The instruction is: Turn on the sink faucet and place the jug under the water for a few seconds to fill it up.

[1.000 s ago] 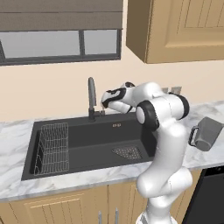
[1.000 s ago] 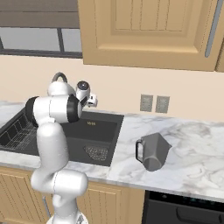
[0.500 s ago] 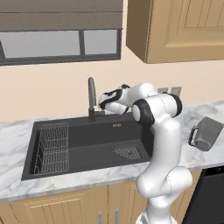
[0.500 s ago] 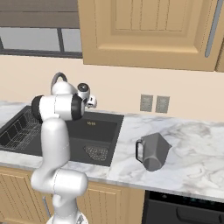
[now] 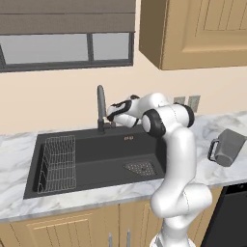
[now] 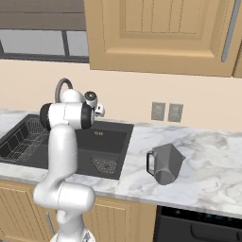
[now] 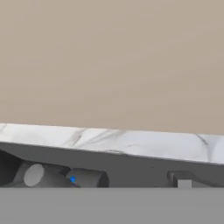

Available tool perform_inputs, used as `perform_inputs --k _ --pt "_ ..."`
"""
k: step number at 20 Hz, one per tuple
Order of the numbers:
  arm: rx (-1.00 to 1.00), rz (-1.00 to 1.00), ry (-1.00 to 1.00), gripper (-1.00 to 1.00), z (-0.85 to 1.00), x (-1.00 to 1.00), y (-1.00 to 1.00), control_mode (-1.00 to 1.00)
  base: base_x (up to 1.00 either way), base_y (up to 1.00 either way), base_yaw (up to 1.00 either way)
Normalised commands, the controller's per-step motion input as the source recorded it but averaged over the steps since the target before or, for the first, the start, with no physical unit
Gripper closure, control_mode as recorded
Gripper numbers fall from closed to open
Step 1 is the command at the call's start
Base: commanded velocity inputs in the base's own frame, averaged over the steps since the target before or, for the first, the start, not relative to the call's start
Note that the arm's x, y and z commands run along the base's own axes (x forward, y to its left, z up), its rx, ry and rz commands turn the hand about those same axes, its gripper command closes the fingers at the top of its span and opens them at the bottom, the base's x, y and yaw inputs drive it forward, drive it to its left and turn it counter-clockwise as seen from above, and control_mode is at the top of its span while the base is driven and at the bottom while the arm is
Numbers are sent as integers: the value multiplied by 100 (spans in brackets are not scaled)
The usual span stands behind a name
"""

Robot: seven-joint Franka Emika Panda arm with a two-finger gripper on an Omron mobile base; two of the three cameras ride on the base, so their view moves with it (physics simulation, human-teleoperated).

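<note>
At the back of the large black recessed sink, your fingers stand wide open and empty beside the tall dark grey gooseneck faucet. You see no water running, so the lever looks unturned. Your grey faceted jug sits on the marble bench, well apart, untouched; filling remains.

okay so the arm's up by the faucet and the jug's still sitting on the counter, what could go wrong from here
1. The open gripper sits close beside the sink faucet near its base. It may bump the spout or slip past the small side lever, leaving the tap off; no stream is visible yet.
2. The jug stands on the marble counter to the right of the sink, apart from the arm. Swinging over could clip it, and its faceted flared body may be awkward to grip.
</note>
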Motion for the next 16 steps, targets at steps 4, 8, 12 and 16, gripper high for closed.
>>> perform_inputs --k 4,8,12,16 --pt "0 0 0 -100 -3 39 4 -100 0 0 0" --pt "0 0 0 -100 -1 34 0 -100 0 0 0" --pt "0 0 0 -100 -2 33 0 -100 0 0 0" --pt "0 0 0 -100 -9 21 0 -100 0 0 0"
